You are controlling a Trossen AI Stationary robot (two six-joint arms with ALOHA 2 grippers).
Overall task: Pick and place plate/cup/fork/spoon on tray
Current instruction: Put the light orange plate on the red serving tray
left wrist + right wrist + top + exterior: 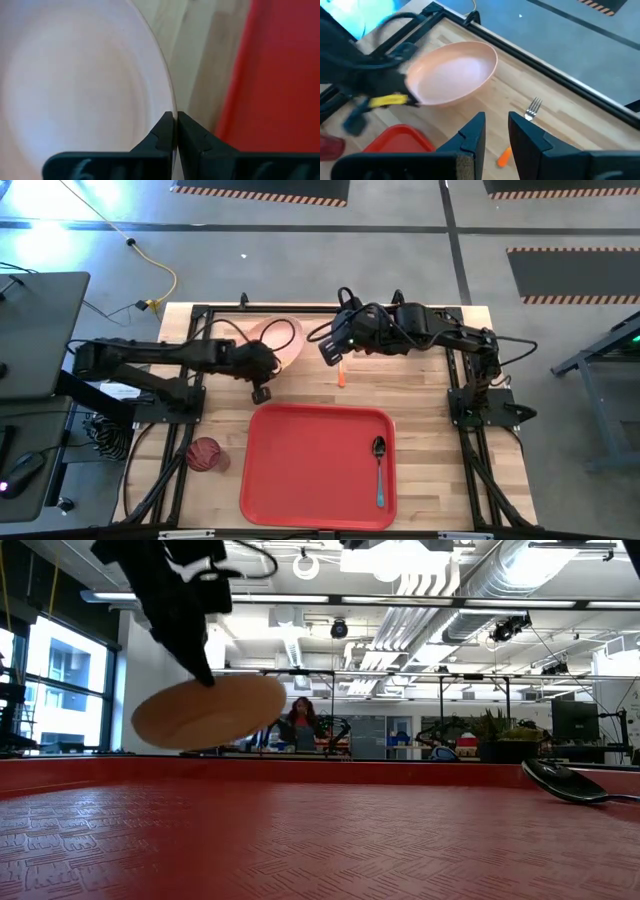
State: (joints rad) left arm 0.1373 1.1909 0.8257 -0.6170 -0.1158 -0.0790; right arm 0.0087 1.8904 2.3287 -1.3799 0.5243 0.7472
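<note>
Left gripper point(175, 131) pinches the plate point(452, 72) by its rim, lifted and tilted beyond the tray's point(300, 470) far edge; right gripper point(496, 131) hovers parted above the fork point(532, 108); spoon point(379, 465) lies inside the tray; cup point(204, 453) stands just left of it.

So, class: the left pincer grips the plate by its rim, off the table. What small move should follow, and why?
Probably carry the plate sideways over the tray. The left pincer is shut on its rim, and the plate hangs beside the tray, not above it. The spoon already lies there.
</note>
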